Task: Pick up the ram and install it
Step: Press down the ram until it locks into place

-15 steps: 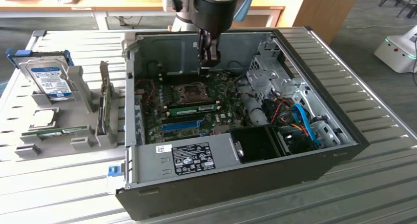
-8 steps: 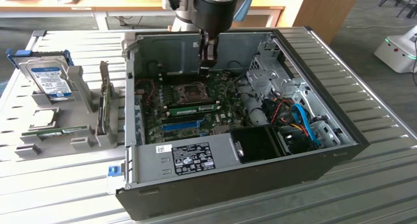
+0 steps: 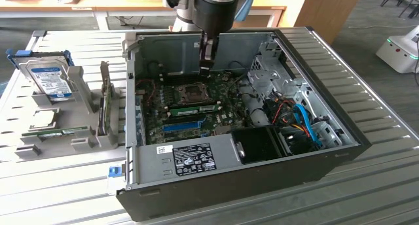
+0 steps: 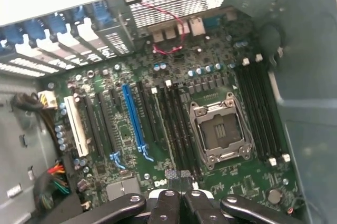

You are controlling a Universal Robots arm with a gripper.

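A green ram stick [image 3: 196,108] with a pale label stands on edge in a slot of the motherboard [image 3: 226,119], just in front of the CPU socket [image 3: 194,92]. My gripper [image 3: 206,68] hangs above the socket inside the open computer case [image 3: 216,161], clear of the stick. In the wrist view the gripper [image 4: 179,174] is shut, its black fingertips pressed together with nothing visible between them. They sit over the dark memory slots [image 4: 176,124] beside the CPU socket [image 4: 220,129].
A grey holder [image 3: 46,114] at the exterior view's left carries a silver hard drive with a blue label [image 3: 49,78], an upright card [image 3: 105,102] and another green stick standing on edge. Cables and drive bays [image 3: 295,117] crowd the case's right side.
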